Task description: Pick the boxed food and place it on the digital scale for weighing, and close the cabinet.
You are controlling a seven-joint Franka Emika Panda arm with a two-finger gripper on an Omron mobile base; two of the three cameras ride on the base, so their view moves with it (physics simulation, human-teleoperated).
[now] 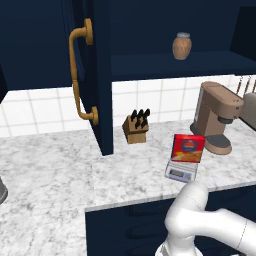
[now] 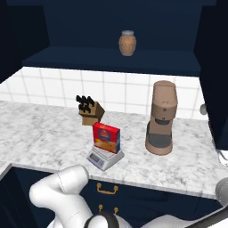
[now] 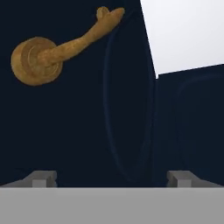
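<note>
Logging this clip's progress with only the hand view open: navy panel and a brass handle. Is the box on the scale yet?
Observer: Yes, the boxed food stands upright on the digital scale.
Operator: Is the cabinet shut?
Observer: No, the cabinet door stands open, edge toward the counter.
Operator: Anything left inside?
Observer: A tan jar sits on its shelf.
Operator: And the pincer?
Observer: The pincer is open, holding nothing.

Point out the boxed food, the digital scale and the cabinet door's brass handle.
boxed food (image 1: 188, 148), left base view, red front face.
digital scale (image 2: 100, 158), right base view, front edge by display.
brass handle (image 1: 75, 80), left base view, middle of curved bar.
</note>
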